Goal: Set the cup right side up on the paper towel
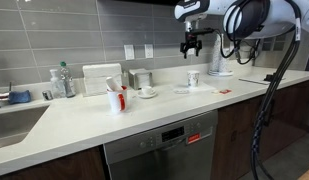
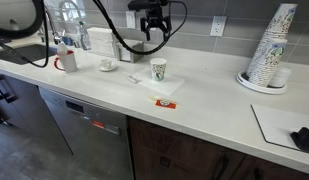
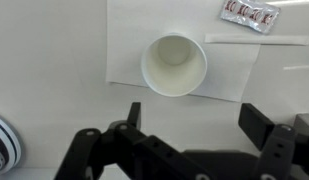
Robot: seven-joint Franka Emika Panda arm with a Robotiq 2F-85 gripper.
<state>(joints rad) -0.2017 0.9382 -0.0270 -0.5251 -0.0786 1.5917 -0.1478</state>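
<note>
A white paper cup (image 1: 193, 78) (image 2: 158, 69) stands upright, mouth up, on a white paper towel (image 1: 181, 88) (image 2: 166, 85) on the counter. In the wrist view the cup (image 3: 174, 65) shows its open mouth from above, resting on the towel (image 3: 124, 40). My gripper (image 1: 192, 46) (image 2: 152, 30) (image 3: 194, 122) hangs well above the cup, open and empty, fingers spread wide.
A red packet (image 3: 249, 13) (image 2: 165, 103) and a stir stick (image 3: 256, 40) lie by the towel. A tall stack of paper cups (image 2: 269, 50) stands on a plate. A white mug with a red handle (image 1: 116, 99), a cup on saucer (image 1: 147, 92), bottles (image 1: 61, 82) and a sink (image 1: 14, 120) stand along the counter.
</note>
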